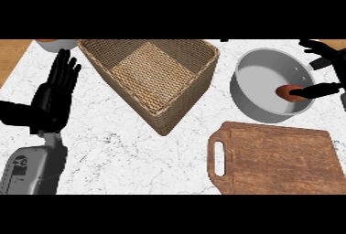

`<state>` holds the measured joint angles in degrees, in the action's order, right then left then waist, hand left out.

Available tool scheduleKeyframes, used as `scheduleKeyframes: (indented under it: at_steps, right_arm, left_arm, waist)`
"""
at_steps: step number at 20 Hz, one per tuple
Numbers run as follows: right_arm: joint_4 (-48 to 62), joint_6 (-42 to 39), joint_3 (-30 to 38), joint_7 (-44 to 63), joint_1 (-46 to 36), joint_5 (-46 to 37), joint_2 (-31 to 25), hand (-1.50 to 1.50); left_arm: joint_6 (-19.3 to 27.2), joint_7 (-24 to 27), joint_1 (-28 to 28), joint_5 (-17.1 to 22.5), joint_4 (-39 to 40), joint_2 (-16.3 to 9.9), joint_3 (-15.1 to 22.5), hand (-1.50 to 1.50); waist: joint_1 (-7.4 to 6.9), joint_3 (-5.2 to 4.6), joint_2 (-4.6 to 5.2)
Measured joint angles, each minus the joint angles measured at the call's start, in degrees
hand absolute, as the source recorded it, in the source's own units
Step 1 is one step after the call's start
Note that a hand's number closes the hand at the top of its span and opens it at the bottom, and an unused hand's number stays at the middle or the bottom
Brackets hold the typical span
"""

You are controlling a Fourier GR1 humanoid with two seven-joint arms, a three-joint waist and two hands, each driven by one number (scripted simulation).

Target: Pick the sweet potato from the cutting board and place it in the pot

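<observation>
Already, the right hand has let go of the small orange-brown sweet potato (289,91) inside the grey metal pot (270,84), near its right wall, well beyond the bare brown wooden cutting board (277,157); drawing the hand away looks next.

Below me spreads a white marble counter (128,151) veined in grey. Wood (12,55) shows past its left edge, perhaps flooring, though I can't be sure.

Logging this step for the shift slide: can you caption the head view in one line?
Right hand has let go of the sweet potato inside the pot, cutting board bare.
</observation>
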<state>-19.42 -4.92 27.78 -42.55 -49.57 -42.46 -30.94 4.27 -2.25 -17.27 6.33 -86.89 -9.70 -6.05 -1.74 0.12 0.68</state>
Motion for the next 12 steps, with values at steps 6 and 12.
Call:
scheduleKeyframes:
  at_steps: [6,12]
  right_arm:
    - [3.85,-6.26,6.60,2.77,-2.27,7.35,-2.85,-1.50]
    - [6.64,-11.12,12.09,1.94,-1.34,13.34,-7.58,-1.50]
  left_arm:
    - [-0.05,-1.12,0.26,0.38,-1.32,-0.51,-0.52,0.00]
    - [-0.37,-0.67,0.75,0.39,-1.39,-0.23,-0.31,0.00]
  waist:
    - [0.17,0.00,-0.11]
    - [-0.10,0.04,0.13]
